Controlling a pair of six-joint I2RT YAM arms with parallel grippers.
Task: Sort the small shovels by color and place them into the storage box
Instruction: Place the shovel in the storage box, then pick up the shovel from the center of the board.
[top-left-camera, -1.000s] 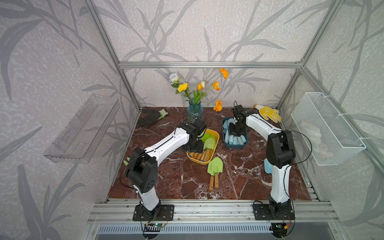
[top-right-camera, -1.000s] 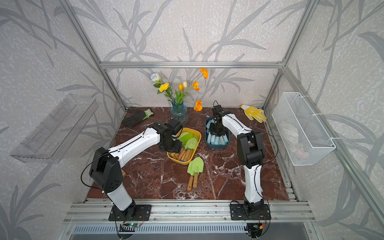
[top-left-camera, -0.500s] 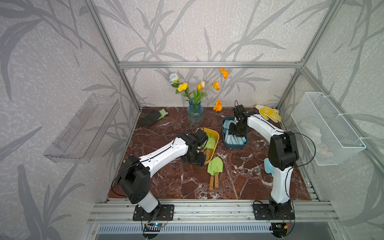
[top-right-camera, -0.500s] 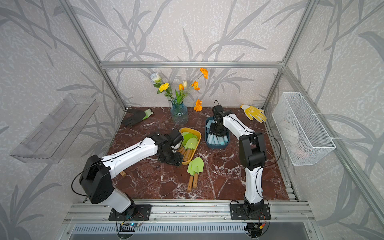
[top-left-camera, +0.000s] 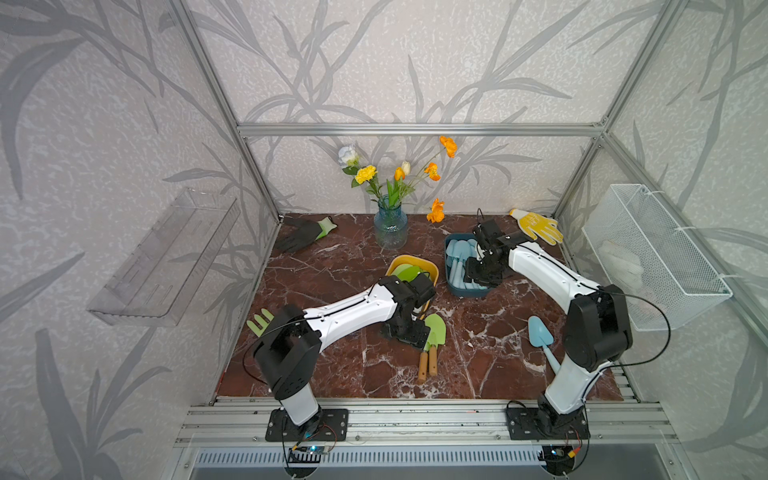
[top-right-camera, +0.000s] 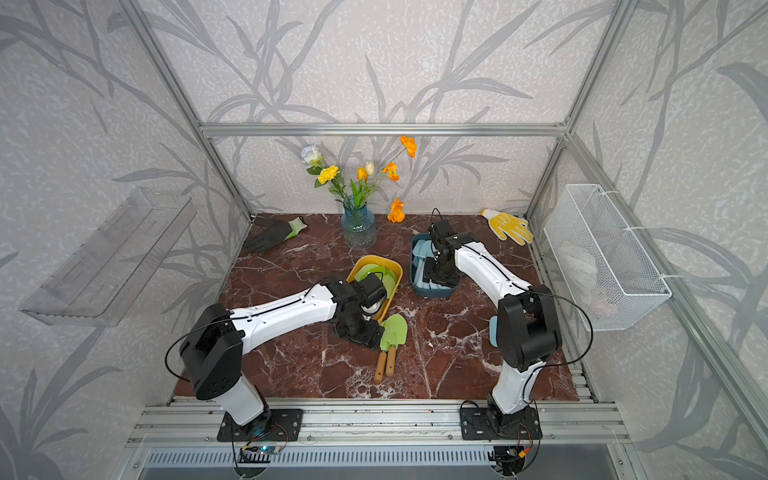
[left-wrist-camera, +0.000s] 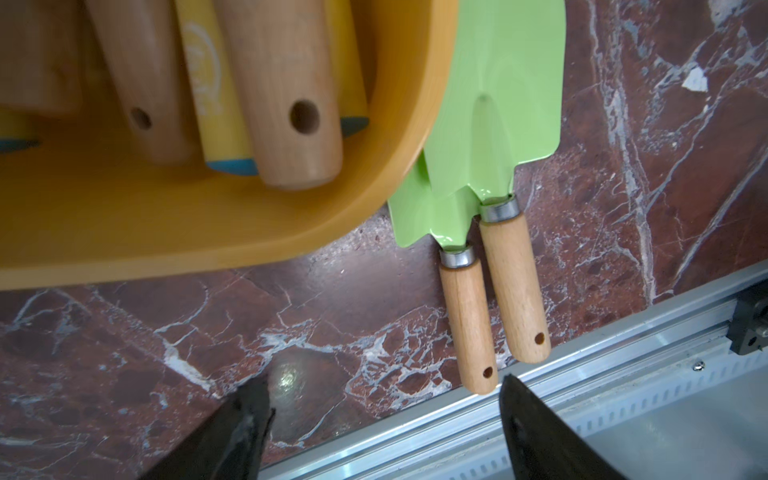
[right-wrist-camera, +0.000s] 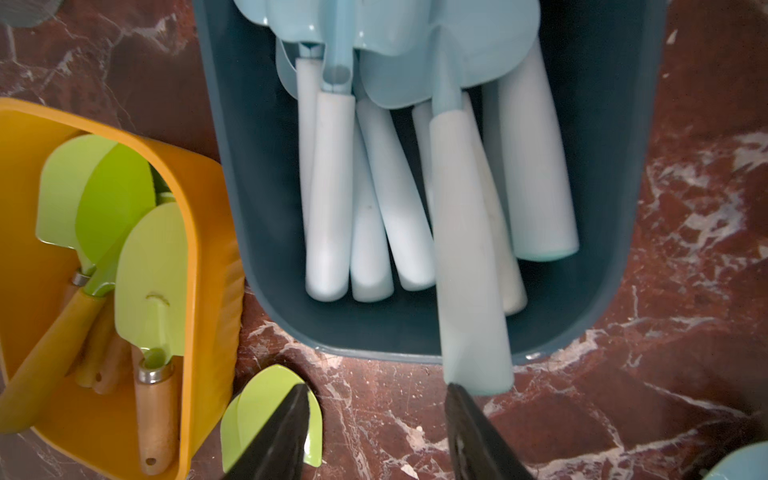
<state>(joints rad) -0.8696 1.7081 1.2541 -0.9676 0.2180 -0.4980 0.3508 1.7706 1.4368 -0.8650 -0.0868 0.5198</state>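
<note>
Two green shovels (top-left-camera: 434, 332) with wooden handles lie side by side on the marble just in front of the yellow box (top-left-camera: 433, 271), which holds several green shovels. My left gripper (left-wrist-camera: 386, 386) hangs open low over the table beside their handles (left-wrist-camera: 469, 316), gripping nothing. My right gripper (right-wrist-camera: 378, 390) is open at the near end of the blue box (right-wrist-camera: 257, 208), which is full of pale blue shovels. One pale blue shovel (right-wrist-camera: 465, 270) lies with its handle across the box rim, next to one fingertip. Another pale blue shovel (top-left-camera: 540, 336) lies on the table by the right arm.
A green rake (top-left-camera: 259, 324) lies at the left edge. A glass vase (top-left-camera: 390, 228) of flowers stands at the back, with a dark glove (top-left-camera: 305, 232) and a yellow glove (top-left-camera: 538, 226) in the back corners. A wire basket (top-left-camera: 648, 257) and a clear shelf (top-left-camera: 166, 257) hang on the side walls.
My left arm has swung from over the yellow box toward the front and down beside the two green shovels. My right gripper has opened, leaving a pale blue shovel in the blue box.
</note>
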